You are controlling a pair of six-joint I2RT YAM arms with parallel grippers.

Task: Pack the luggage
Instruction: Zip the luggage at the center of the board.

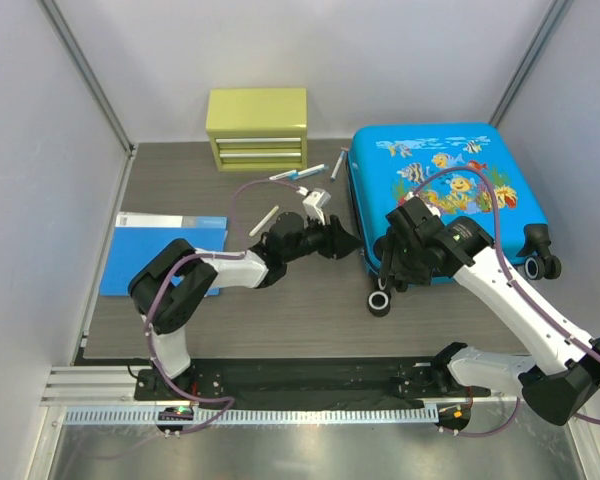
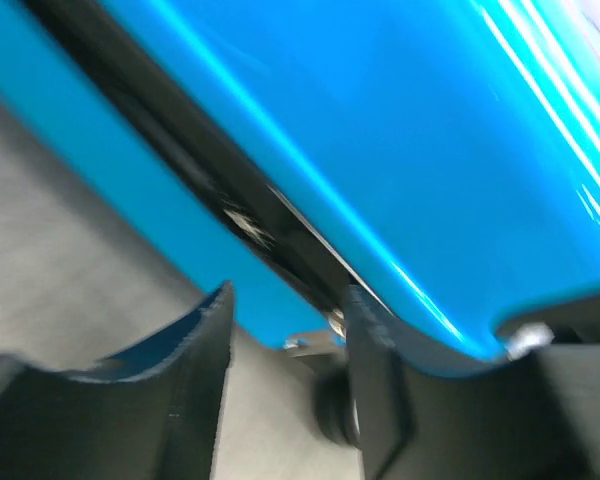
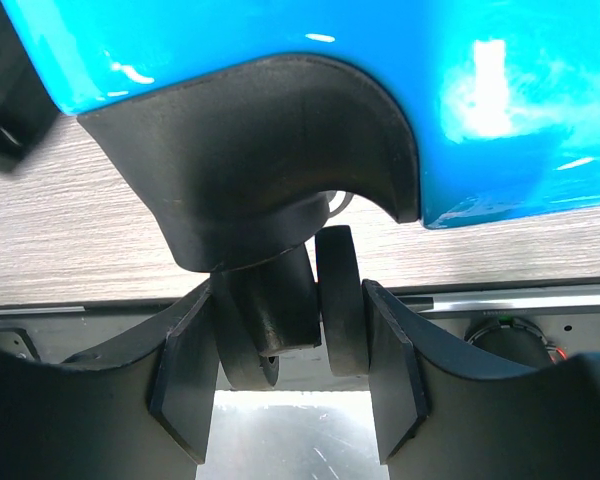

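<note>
The luggage (image 1: 450,185) is a bright-blue suitcase with a fish print, lying closed and flat on the right of the table. My left gripper (image 1: 352,243) is at its left side, right by the black zipper seam (image 2: 230,215). Its jaws (image 2: 290,295) are open, with a small metal zipper pull (image 2: 315,342) loose next to the right finger (image 2: 375,380). My right gripper (image 1: 383,290) is at the near left corner of the case. Its fingers (image 3: 288,290) are shut on the black twin wheel (image 3: 300,310) under the blue shell (image 3: 280,30).
A yellow-green drawer box (image 1: 257,128) stands at the back. A flat blue folder (image 1: 165,250) lies at the left. Pens (image 1: 298,173) and a white stick (image 1: 264,220) are scattered between the box and the case. Two more wheels (image 1: 540,265) stick out at the case's right.
</note>
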